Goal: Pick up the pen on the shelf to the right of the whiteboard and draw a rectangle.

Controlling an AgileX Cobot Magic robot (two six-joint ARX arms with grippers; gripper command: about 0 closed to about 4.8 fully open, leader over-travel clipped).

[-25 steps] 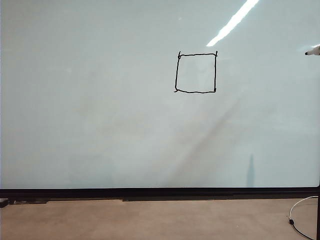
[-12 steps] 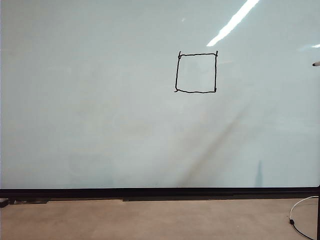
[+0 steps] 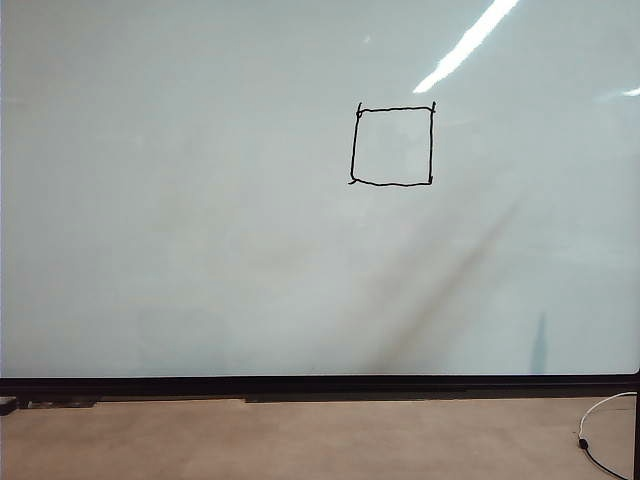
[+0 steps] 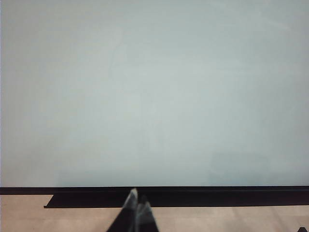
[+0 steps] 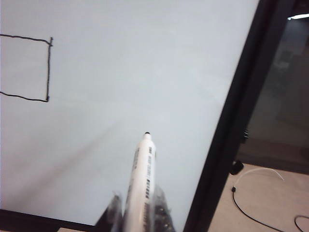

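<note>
The whiteboard (image 3: 200, 220) fills the exterior view, and a small black hand-drawn rectangle (image 3: 392, 146) stands on its upper right part. Neither gripper nor the pen shows in that view. In the right wrist view my right gripper (image 5: 140, 210) is shut on the white pen (image 5: 141, 179), whose dark tip points toward the whiteboard (image 5: 125, 72), off its surface and near its black side frame; part of the rectangle (image 5: 29, 67) shows further off. In the left wrist view my left gripper (image 4: 136, 205) is shut, empty, before the whiteboard (image 4: 154, 92). The shelf is out of view.
The board's black bottom frame (image 3: 320, 386) runs above a tan floor (image 3: 300, 440). A white cable (image 3: 600, 425) lies on the floor at the lower right. The board's black side frame (image 5: 231, 121) and a cable (image 5: 251, 191) show in the right wrist view.
The pen's tip, seen at the exterior view's right edge earlier, has gone out past that edge. Its shadow low on the board has slid to the right.
</note>
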